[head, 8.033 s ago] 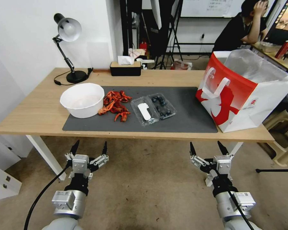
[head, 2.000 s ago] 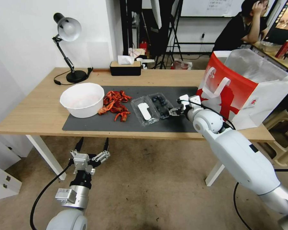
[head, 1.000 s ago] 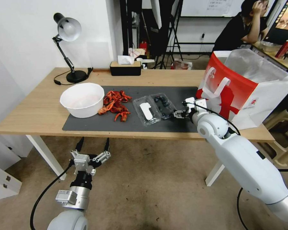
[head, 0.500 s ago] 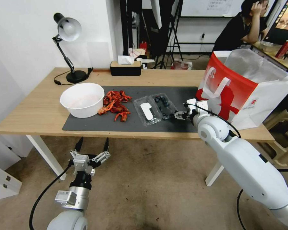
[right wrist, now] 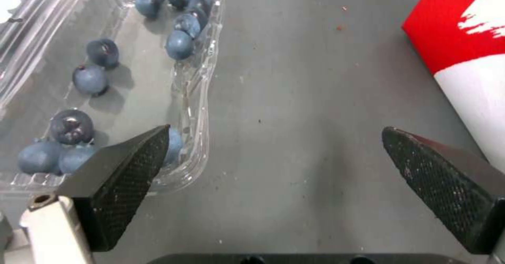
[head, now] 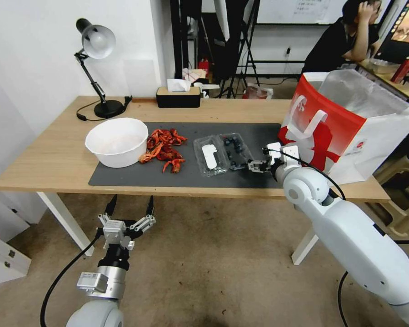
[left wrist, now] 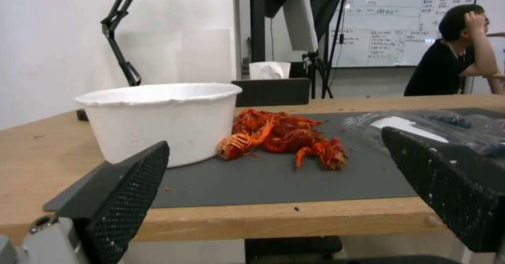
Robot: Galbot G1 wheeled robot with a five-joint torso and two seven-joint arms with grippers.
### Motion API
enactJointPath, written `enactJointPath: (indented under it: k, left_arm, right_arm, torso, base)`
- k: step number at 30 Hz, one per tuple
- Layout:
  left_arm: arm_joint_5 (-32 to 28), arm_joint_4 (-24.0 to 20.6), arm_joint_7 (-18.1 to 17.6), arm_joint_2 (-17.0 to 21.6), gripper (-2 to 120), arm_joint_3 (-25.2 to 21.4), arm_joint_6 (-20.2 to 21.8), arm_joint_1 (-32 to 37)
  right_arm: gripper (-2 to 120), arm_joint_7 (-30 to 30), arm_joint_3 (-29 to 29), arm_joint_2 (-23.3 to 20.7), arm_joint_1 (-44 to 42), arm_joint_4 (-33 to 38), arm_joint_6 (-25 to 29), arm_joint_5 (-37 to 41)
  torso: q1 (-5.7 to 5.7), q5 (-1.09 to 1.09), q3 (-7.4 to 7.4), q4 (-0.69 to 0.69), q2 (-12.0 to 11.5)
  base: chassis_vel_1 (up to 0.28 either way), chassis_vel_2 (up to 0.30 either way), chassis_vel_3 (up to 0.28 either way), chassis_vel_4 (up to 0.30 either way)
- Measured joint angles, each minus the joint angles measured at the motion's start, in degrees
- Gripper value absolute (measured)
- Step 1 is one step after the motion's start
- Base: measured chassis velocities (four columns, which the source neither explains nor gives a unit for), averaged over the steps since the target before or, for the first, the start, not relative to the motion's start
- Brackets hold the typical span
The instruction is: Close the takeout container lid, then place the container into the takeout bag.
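Two arms in frame, one working. Left gripper [head: 128, 210] hung in front of the table edge, over the floor, fingers spread wide, holding nothing. From its wrist camera the fingers [left wrist: 124, 191] framed the white bowl [left wrist: 160, 118] and the crayfish pile [left wrist: 284, 137] at table height.

On the table [head: 54, 159], far left back: desk lamp [head: 95, 68]. White bowl [head: 117, 141] sat at the left end of the grey mat [head: 259, 179], crayfish pile [head: 164, 147] touching its right side. Tissue box [head: 178, 96] was at the back edge.

Mid-mat: takeout container [head: 235, 149] lay open and flat, lid [head: 210, 155] hinged out to its left, white label up, not closed. Blueberries [right wrist: 89, 78] were scattered in the berry half.

Right gripper [head: 249, 165] was low over the mat at the container's right front corner, fingers wide apart, gripping nothing. Wrist view: one finger [right wrist: 124, 173] sat at the container's clear rim [right wrist: 202, 82], overlapping it; contact unclear. Other finger [right wrist: 447, 181] was over bare mat, near the takeout bag [right wrist: 463, 31].

Takeout bag [head: 350, 131] stood upright at the right end of the table, mouth open, foil lining visible, just beside the right wrist.
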Motion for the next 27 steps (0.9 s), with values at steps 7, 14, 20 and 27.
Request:
enactJointPath:
  k: [7,14,20,27]
  left_arm:
    - [0.09,-0.03,-0.01,-0.09,100,0.00,-0.11,0.05]
    - [0.14,-0.15,-0.03,-0.22,100,-0.01,-0.26,0.19]
    - [0.12,-0.51,-0.15,-0.30,100,-0.07,-0.32,0.25]
    - [0.03,-0.55,-0.35,-0.31,100,0.37,-0.36,0.22]
  right_arm:
    - [100,1.19,0.43,-0.56,-0.43,1.33,0.00,2.09]
    - [100,0.66,2.88,-0.33,-1.79,3.58,0.00,3.50]
    - [100,-4.51,8.59,0.94,-5.47,8.35,0.98,-1.97]
    - [100,-15.16,13.71,1.01,-16.14,13.16,18.68,-12.53]
  torso:
    - [0.00,-0.01,0.00,0.00,0.00]
    - [0.00,0.00,0.00,0.00,0.00]
    - [0.00,-0.01,0.00,0.00,0.00]
    - [0.00,0.01,0.00,-0.01,0.00]
  base:
    - [0.000,0.000,0.000,0.000]
    - [0.000,0.000,0.000,0.000]
    - [0.000,0.000,0.000,0.000]
    - [0.000,0.000,0.000,0.000]
